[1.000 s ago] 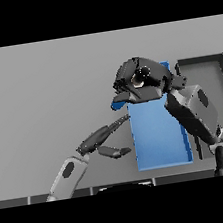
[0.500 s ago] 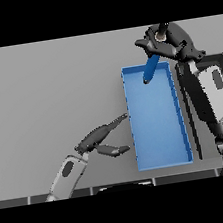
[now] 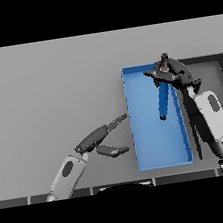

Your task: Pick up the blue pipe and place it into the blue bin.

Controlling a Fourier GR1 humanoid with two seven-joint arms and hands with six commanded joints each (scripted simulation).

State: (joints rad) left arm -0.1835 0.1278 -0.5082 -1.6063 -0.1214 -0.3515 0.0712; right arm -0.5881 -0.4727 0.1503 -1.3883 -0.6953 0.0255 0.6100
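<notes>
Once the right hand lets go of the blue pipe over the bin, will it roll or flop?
Probably stiff: the pipe hangs straight from the right hand. Being a round rod, it may roll, but the blue bin walls should stop it. It looks light, held at one end.

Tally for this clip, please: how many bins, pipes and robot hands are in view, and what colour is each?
Bins: 2, the blue bin and a dark bin beside it
Pipes: 1, the blue pipe, over the blue bin
Hands: 2, the right hand at the pipe's top, the left hand on the table
Total: 5
</notes>
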